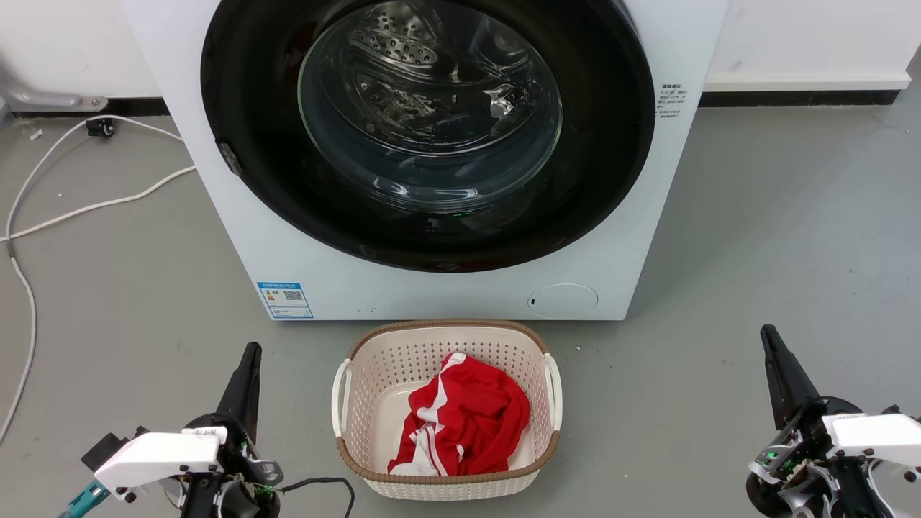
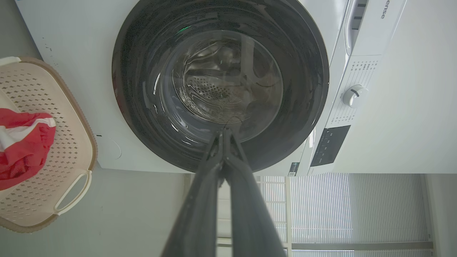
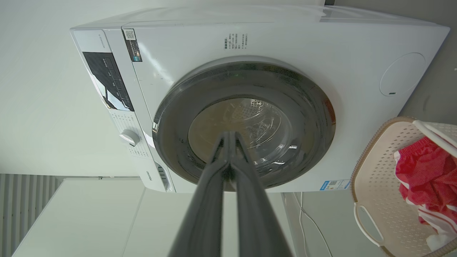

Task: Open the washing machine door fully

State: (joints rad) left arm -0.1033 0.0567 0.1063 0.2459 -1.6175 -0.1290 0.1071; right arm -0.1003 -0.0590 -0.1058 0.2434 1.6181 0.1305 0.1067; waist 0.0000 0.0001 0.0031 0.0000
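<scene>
Left gripper: fingers pressed together tip to tip, nothing held, low at the near left. Right gripper: same, fingers closed on each other, empty, low at the near right. Between them a basket on the floor, with a red-and-white garment inside. Just behind the basket, the washing machine. The washing machine door lies flat against its front, well apart from both grippers. White cable on the floor, left.
</scene>
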